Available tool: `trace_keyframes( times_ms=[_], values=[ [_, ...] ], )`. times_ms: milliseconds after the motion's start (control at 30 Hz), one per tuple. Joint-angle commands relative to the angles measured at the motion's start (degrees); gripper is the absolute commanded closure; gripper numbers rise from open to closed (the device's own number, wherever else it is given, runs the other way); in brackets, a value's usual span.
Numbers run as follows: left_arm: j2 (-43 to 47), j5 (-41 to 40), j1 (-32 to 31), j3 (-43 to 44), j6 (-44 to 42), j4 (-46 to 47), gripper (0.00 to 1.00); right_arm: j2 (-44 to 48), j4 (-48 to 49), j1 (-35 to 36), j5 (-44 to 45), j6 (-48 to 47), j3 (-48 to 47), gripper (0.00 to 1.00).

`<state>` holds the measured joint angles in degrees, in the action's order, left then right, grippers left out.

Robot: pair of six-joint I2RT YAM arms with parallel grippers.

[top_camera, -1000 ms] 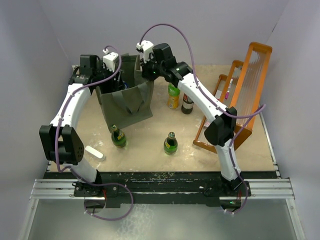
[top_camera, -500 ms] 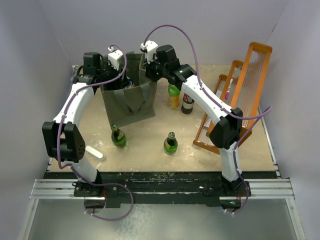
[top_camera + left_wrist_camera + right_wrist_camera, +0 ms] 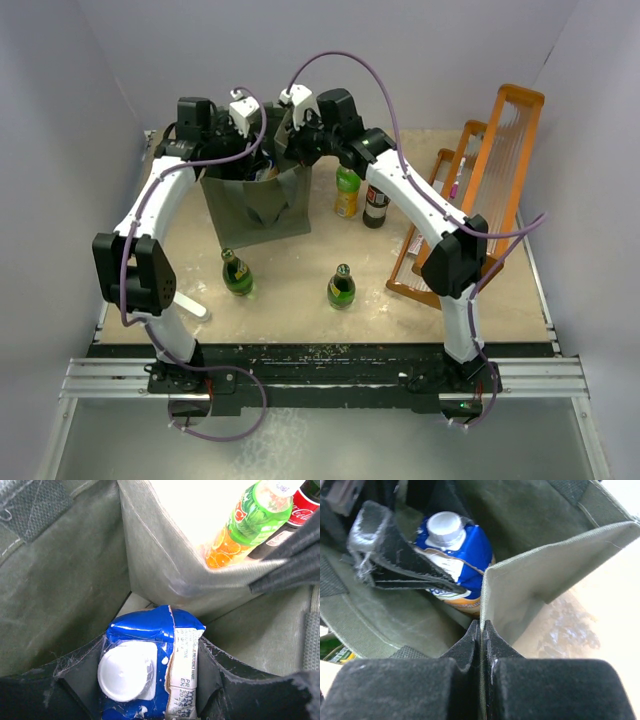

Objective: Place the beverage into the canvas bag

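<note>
Left wrist view: my left gripper (image 3: 150,695) has its jaws parted to the width of the blue beverage carton with the white round cap (image 3: 145,645), one pad on either side, gripping it at six o'clock in the frame, down inside the dark olive-green boxy canvas bag (image 3: 60,580). My right gripper (image 3: 480,630) is pinched tight on the bag's upright wall edge. Outside the bag, at one o'clock, a green plastic bottle with an orange-fruit label (image 3: 240,525) stands beside a dark cola bottle with a red label (image 3: 300,505).
</note>
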<state>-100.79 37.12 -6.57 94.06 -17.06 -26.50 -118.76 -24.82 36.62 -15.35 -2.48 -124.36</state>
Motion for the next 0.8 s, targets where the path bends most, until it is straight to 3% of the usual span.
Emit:
trace_keyframes(
  times_ms=[0,133,333,433,633,767],
  values=[
    [8.4,1.8,-1.0,6.4,0.8,13.8,1.0,2.0,4.3,1.0,-13.0,-1.4,1.1,1.0],
    [11.4,-6.3,-0.9,6.0,-0.3,8.3,1.0,0.3,2.6,0.9,-19.4,-1.7,-1.6,1.0],
    [16.2,-8.6,-0.9,5.9,-3.4,0.3,1.0,-0.3,1.1,1.1,-25.5,-1.5,-2.6,1.0],
    [17.0,-9.1,-0.9,6.8,-4.3,-0.2,1.0,0.9,1.1,1.0,-22.9,-1.4,-1.2,1.0],
    [15.2,-9.2,-0.8,7.7,-7.1,0.1,1.0,3.2,1.2,1.0,-6.7,1.8,1.0,1.0],
    [13.5,-7.8,-0.3,7.1,-7.9,2.8,1.0,3.0,0.4,1.0,-3.6,1.6,1.4,1.0]
  ],
)
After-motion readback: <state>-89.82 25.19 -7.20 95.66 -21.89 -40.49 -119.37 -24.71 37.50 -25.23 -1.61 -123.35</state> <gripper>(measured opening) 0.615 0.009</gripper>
